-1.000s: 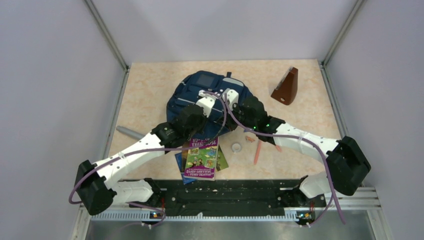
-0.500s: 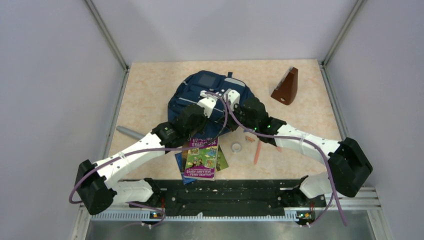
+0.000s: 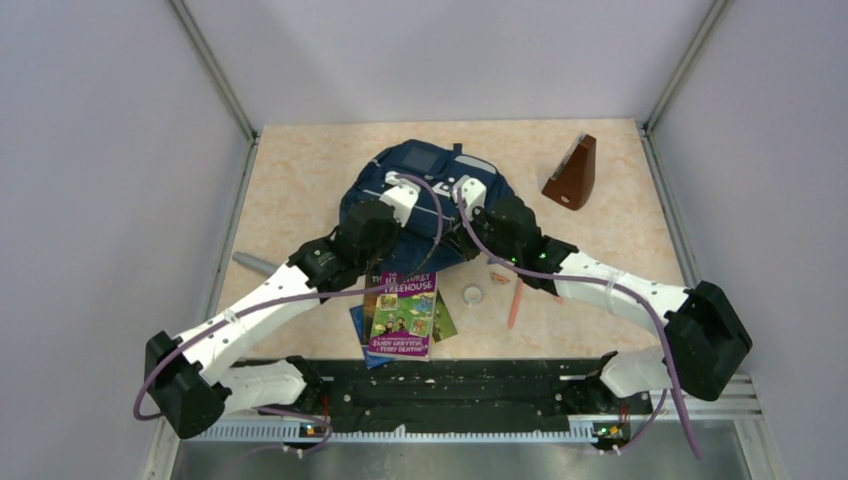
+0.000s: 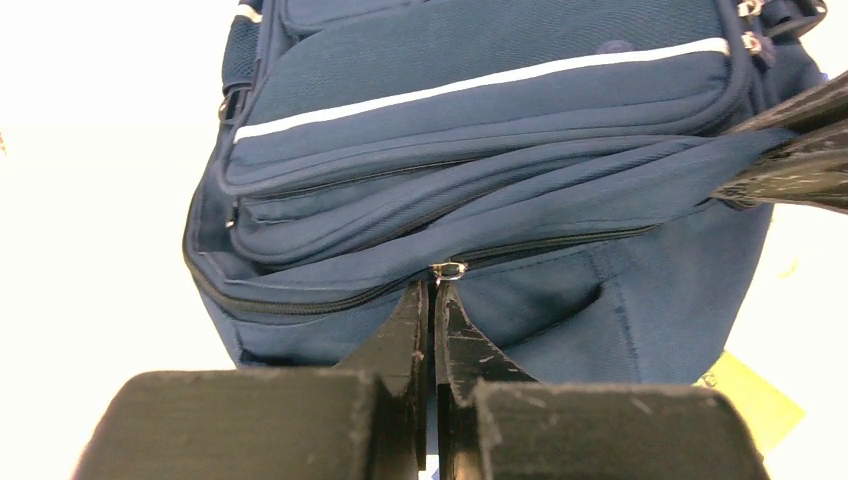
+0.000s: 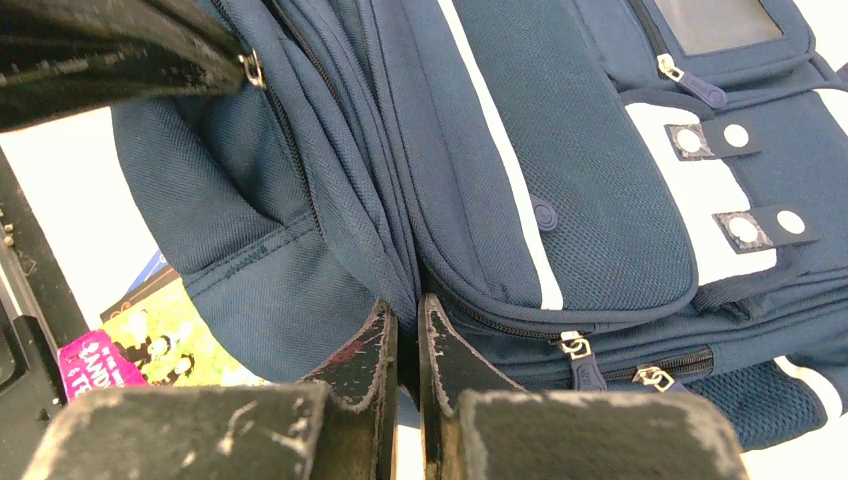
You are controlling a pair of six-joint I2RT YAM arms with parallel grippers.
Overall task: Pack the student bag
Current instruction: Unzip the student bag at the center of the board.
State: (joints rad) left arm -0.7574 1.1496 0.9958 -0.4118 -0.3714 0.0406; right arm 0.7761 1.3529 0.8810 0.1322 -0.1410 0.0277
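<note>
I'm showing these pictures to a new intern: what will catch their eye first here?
The large navy blue fabric backpack in the middle of the table, with both arms bent over it. The left gripper is shut on a small metal zip pull at its near side, and the right gripper pinches a fold of its fabric. A bright purple and green book lies just in front, toward the arm bases.
</note>
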